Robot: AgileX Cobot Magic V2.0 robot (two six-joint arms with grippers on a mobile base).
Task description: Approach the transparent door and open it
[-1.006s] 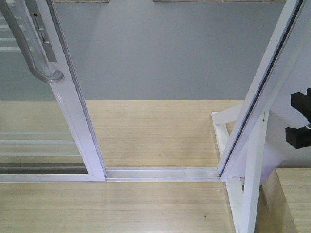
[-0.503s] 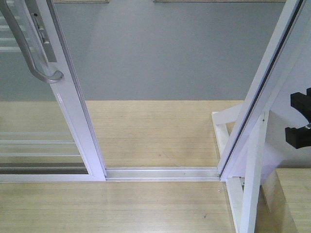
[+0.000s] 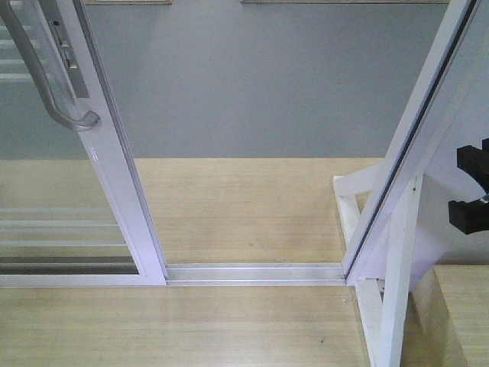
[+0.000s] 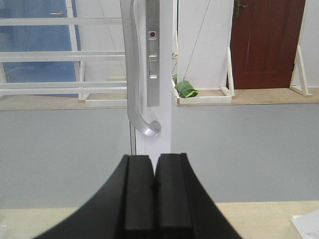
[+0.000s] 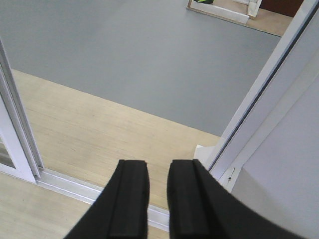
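Nothing has changed over the last second: the front view matches its two earlier frames, with the door, the track and the post all in the same places, so the robot is parked and the slide looks finished or paused. Nearest, in the left wrist view, the left gripper (image 4: 154, 191) has its black pads pressed together with nothing between them, aimed straight at the stile just below the handle (image 4: 137, 74) and not touching it. In the right wrist view the right gripper (image 5: 158, 199) has its pads slightly apart, a narrow gap showing, holding nothing, hanging over the wooden floor (image 3: 229, 206) near the track (image 3: 252, 272). Further out, the transparent door (image 3: 114, 191) sits at the left end of the track, its handle in the upper left corner of the front view, thin white bars visible through the glass. The gap from the door to the white frame post (image 3: 412, 153) on the right is wide, with grey floor beyond. My read: the door is already open, and little or nothing is left to do.
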